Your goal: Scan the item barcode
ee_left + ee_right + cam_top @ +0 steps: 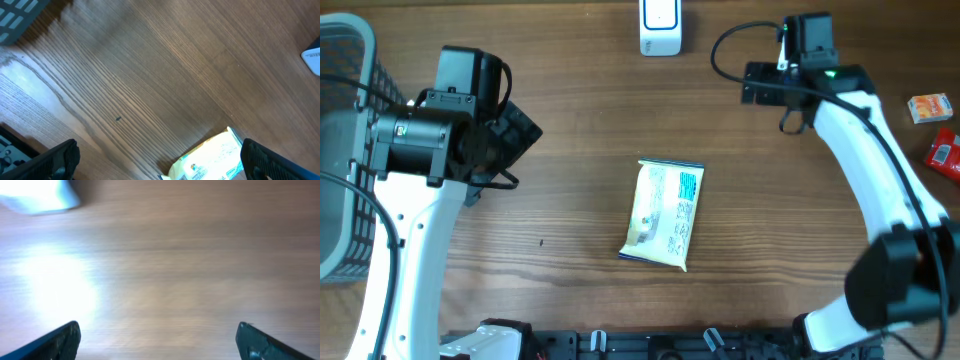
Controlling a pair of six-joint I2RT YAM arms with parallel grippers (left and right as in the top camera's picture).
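Observation:
The item, a yellow and blue packet [663, 214], lies flat at the middle of the wooden table. In the left wrist view the packet [212, 157] shows at the bottom edge, close to the right finger. My left gripper [518, 133] hovers to the packet's upper left, open and empty [160, 162]. A white barcode scanner [660, 27] stands at the table's far edge. My right gripper [762, 85] is to the right of the scanner, open with only bare wood between its fingers [159, 340]. That view is blurred, with the scanner [40, 195] at its top left.
A grey wire basket [340, 150] stands at the left edge behind my left arm. A small orange box [928, 107] and a red pack [945, 152] lie at the right edge. The scanner's corner [312, 59] shows at the right of the left wrist view.

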